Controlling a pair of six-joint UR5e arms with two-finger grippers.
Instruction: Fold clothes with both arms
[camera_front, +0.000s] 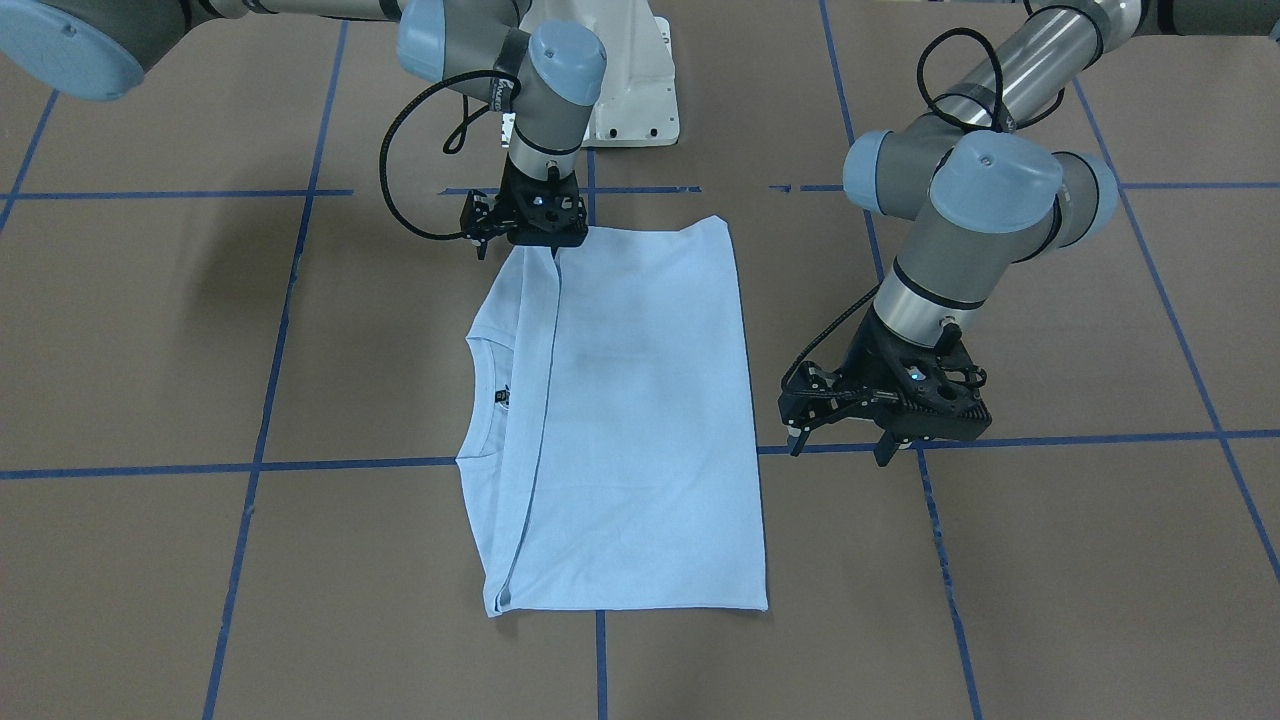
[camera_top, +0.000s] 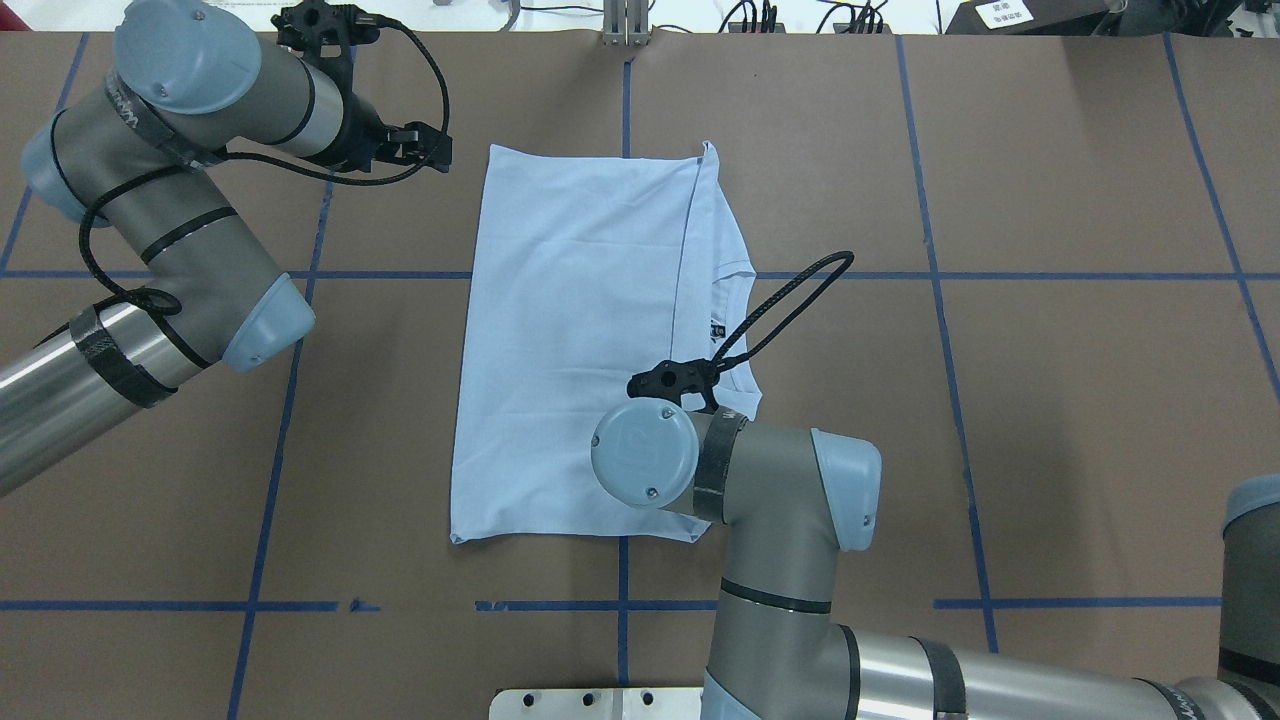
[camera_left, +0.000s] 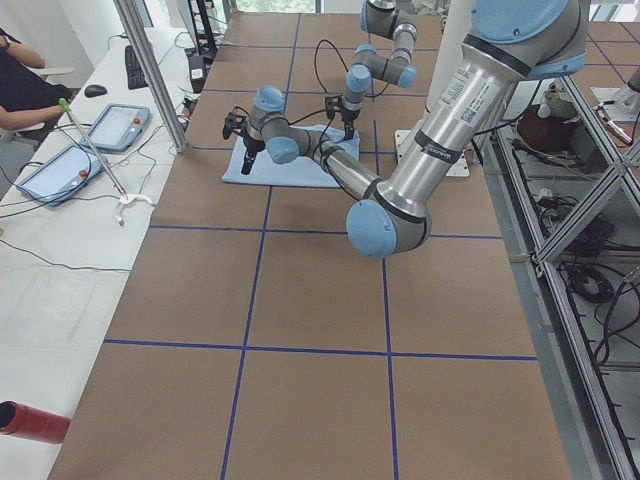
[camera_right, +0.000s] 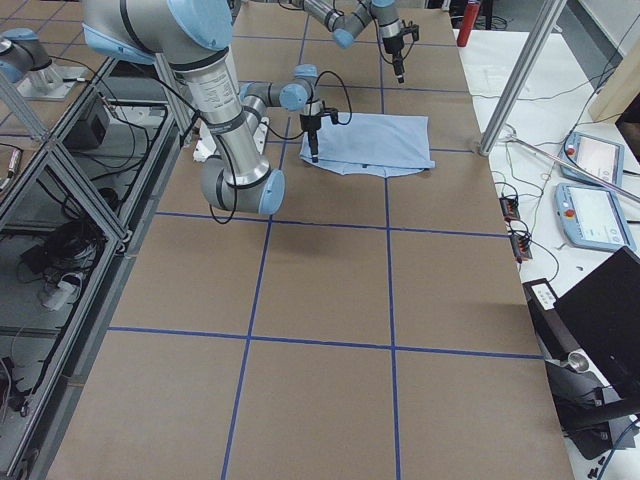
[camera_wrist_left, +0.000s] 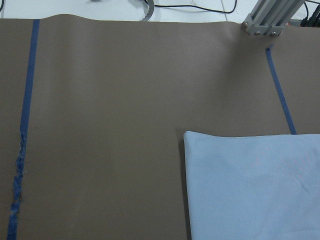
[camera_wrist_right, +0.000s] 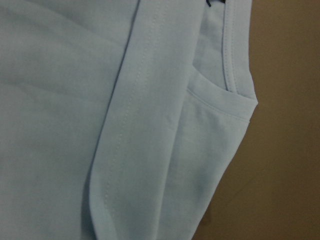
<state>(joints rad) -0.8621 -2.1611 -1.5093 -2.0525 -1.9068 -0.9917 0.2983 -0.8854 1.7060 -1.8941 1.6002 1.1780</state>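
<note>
T-shirt (camera_top: 580, 340) lies flat at the centre of the table (camera_top: 1050, 400), folded into a long rectangle. In the overhead view, its collar (camera_wrist_right: 231, 50) and dark neck label (camera_top: 714, 328) are exposed along its 3 o'clock edge. Left gripper (camera_front: 838, 450) hovers off the cloth at the shirt's 10 o'clock, fingers spread, holding nothing. Right gripper (camera_front: 538, 236) is down at the 5 o'clock corner; its fingers are spread.
</note>
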